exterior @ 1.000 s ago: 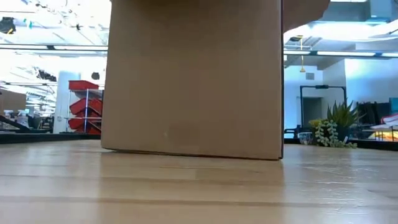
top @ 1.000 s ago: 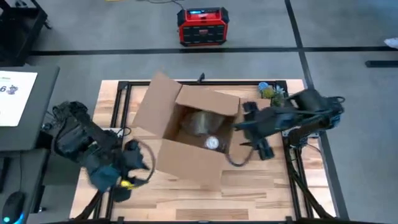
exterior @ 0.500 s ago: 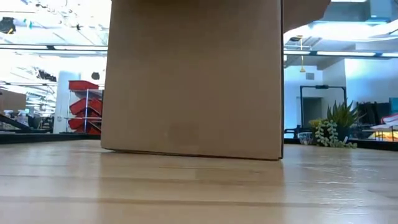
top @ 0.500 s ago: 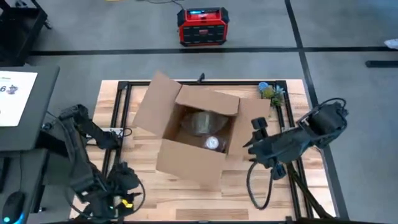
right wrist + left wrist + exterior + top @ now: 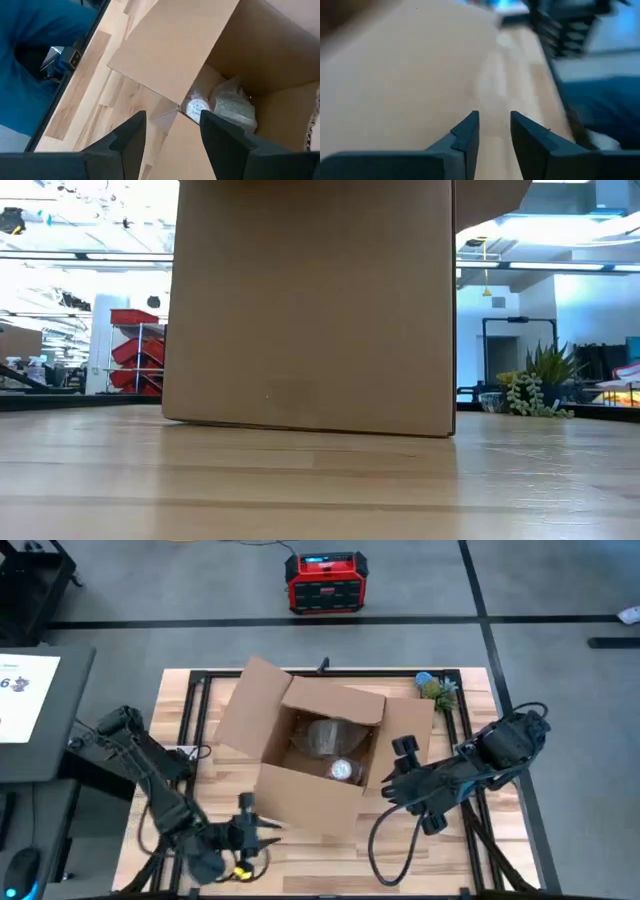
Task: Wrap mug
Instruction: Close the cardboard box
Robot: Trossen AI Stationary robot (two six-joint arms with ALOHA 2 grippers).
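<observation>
Pale wooden tabletop (image 5: 300,855) at frame centre carries an open brown cardboard box (image 5: 305,802) holding a clear bubble-wrapped bundle (image 5: 322,738), probably the mug: fragile, slippery, best grasped around its middle. Left pincer (image 5: 262,830), lower left, is narrowly open and empty; right pincer (image 5: 393,768), right of centre, gapes wide, empty.

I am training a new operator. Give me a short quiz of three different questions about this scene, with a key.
1. True or false: the cardboard box on the table has its flaps open.
2. What lies inside the box: A) a bundle in clear wrap and a small round white item; B) a red power unit; C) a plant.
3. Which end effector is beside the box's right flap?

Key
1. True.
2. A.
3. The right end effector, with its fingers apart; the left end effector is near the box's front corner, fingers with a narrow gap.
</observation>
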